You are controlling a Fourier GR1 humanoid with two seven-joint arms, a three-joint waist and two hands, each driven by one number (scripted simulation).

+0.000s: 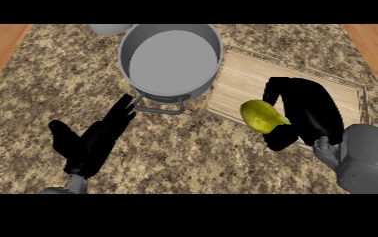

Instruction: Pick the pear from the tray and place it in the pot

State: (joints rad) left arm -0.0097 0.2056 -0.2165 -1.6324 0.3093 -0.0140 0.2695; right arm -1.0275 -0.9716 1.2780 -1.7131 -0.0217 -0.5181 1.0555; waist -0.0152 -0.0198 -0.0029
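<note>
Right hand (306,108) is holding the pear (262,116): fingers and thumb are curling round it from the right, and the yellow-green body is sticking out on the left side of the palm. The pear is sitting over the left-near edge of the tray (244,73), toward the right edge of the worktop (207,156). Can't tell if it is clear of the board yet.

The pot (170,92) is standing near the far edge of the worktop, about mid-width, just beside the tray's left-far corner. It looks empty, and its handle (159,108) is pointing toward the near edge.

Left hand (92,143) is resting at the near-left, fingers straight and holding nothing, fingertips close to the pot handle.

Step in hand, judging from this: carrying the pear to the pot. To do it well:
- Lift enough to clear the pot rim before going left and toward the far edge.
- Stop with the pear over the middle of the opening, not over the rim.
- Lower it in, then uncurl the fingers.
- Leave the left hand out of the path, since the handle is right next to it.
</note>
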